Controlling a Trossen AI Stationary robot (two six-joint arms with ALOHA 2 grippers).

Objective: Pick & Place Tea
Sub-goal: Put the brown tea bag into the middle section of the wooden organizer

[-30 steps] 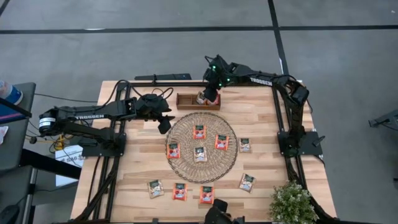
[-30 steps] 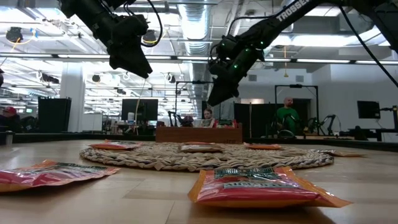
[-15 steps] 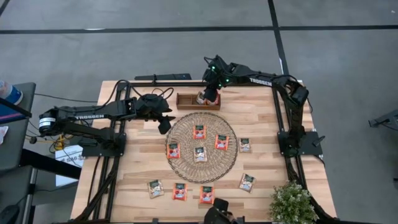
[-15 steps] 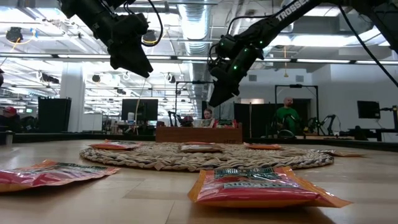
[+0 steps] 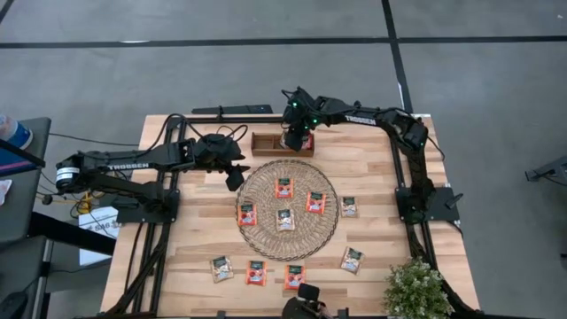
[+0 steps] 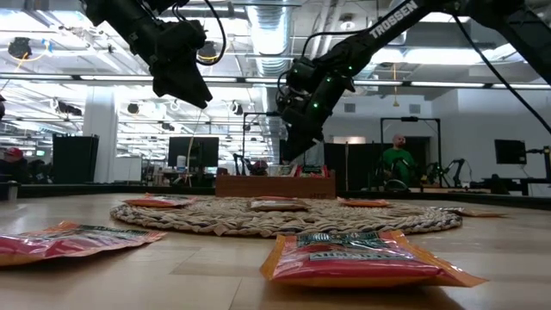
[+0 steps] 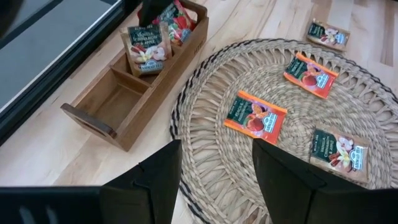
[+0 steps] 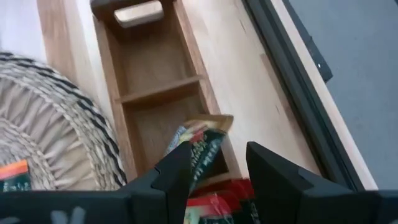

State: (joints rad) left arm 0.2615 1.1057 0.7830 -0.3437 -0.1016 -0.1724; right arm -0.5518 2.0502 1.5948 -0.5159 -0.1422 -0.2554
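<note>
The tea sachets (image 5: 284, 219) lie flat on the round woven mat (image 5: 263, 237) and the table (image 5: 372, 168), with a few standing in the wooden tray (image 7: 134, 99). They look light, thin and crinkly — best pinched by an edge. Both the left gripper (image 7: 214, 180), hovering just beside the mat's edge, and the right gripper (image 8: 214, 171), over the tray, have their fingers spread and empty.

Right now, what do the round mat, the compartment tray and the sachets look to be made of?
Round mat: woven straw or seagrass, coiled braids, matte. Compartment tray: brown wood, visible grain, satin. Sachets: probably printed foil or coated paper, slightly glossy, crimped edges.
</note>
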